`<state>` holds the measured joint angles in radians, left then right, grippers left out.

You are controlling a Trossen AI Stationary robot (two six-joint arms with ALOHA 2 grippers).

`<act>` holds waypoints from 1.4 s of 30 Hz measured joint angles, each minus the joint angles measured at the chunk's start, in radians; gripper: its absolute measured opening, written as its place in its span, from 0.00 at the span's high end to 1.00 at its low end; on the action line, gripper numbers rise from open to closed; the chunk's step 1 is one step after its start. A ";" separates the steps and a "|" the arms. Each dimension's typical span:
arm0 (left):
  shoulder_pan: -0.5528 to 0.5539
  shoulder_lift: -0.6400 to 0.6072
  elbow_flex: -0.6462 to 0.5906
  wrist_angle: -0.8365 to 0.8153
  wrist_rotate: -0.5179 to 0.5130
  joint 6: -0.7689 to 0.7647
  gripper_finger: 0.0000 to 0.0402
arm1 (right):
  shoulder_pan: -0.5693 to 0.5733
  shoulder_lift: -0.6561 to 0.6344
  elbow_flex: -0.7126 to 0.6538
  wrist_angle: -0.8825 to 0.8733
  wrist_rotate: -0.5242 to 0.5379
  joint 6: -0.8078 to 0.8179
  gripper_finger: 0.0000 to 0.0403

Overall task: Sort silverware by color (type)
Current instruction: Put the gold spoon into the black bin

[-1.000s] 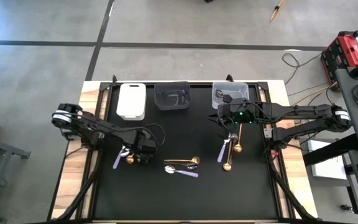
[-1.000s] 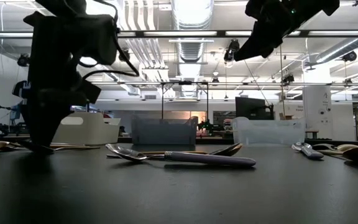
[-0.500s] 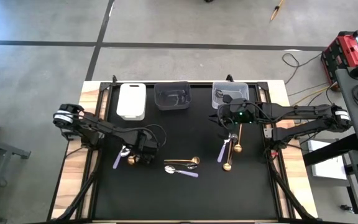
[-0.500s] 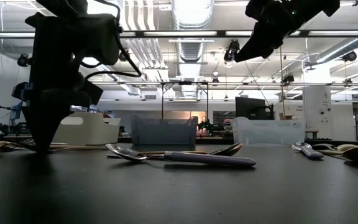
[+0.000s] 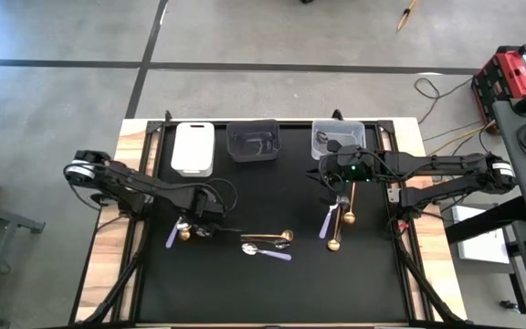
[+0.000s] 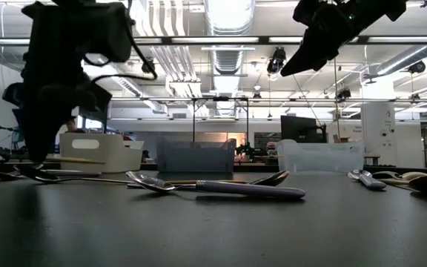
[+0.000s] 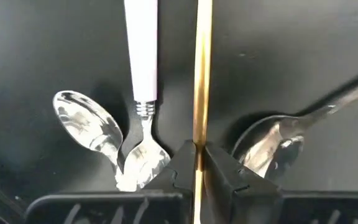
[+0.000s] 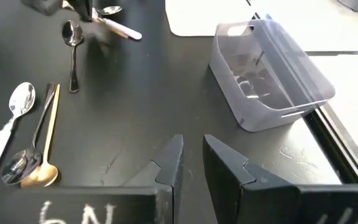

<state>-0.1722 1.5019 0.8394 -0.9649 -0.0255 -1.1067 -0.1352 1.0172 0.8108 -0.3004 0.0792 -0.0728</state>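
My left gripper [image 5: 194, 226] points down over the left group of silverware, shut on a slim gold utensil [image 7: 202, 68]. Below it lie a lilac-handled spoon [image 7: 143, 56], a silver spoon bowl [image 7: 86, 121] and a dark silver spoon [image 7: 272, 146]. A gold spoon [image 5: 272, 238] and a lilac-handled spoon [image 5: 268, 251] lie mid-table. More spoons [image 5: 334, 224] lie at the right. High above them my right gripper [image 8: 191, 158] hangs with a narrow gap between its fingers and nothing in it. My left gripper pinches the gold utensil's handle [image 7: 199, 144] between its two fingertips, coming from above and lying across it. A long stretch of handle [image 6: 76, 159] reaches out level past the fingers, lifted a little above the table. The gripper hides the other end.
Three bins stand along the far edge: white [image 5: 193, 148], dark translucent [image 5: 252, 141] with utensils inside, and clear [image 5: 338, 139] with utensils inside. The black mat [image 5: 272, 292] is bare toward the near edge.
My left gripper has shut on the gold utensil's handle, then risen and gone a little toward the table's left edge. The gold utensil has come up off the table and stays level. My right gripper has kept still.
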 joint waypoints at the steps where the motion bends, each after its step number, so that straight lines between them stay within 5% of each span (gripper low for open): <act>1: 0.000 -0.015 0.000 -0.002 -0.002 -0.002 1.00 | 0.000 0.000 0.000 0.000 0.000 -0.003 0.87; 9: 0.000 -0.114 0.098 -0.004 -0.107 0.099 1.00 | 0.000 0.000 -0.008 0.000 0.000 0.009 0.87; 18: 0.110 -0.109 0.367 -0.001 -0.301 0.472 1.00 | 0.000 0.000 -0.016 -0.001 0.000 0.013 0.87; 31: 0.463 0.078 0.580 0.099 -0.308 1.121 1.00 | 0.000 0.000 -0.049 -0.001 -0.001 0.028 0.87; 42: 0.571 0.251 0.659 0.197 -0.306 1.365 1.00 | 0.002 0.000 -0.152 0.099 -0.001 0.116 0.87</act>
<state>0.3987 1.7531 1.4984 -0.7678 -0.3313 0.2584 -0.1327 1.0172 0.6590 -0.2011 0.0781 0.0431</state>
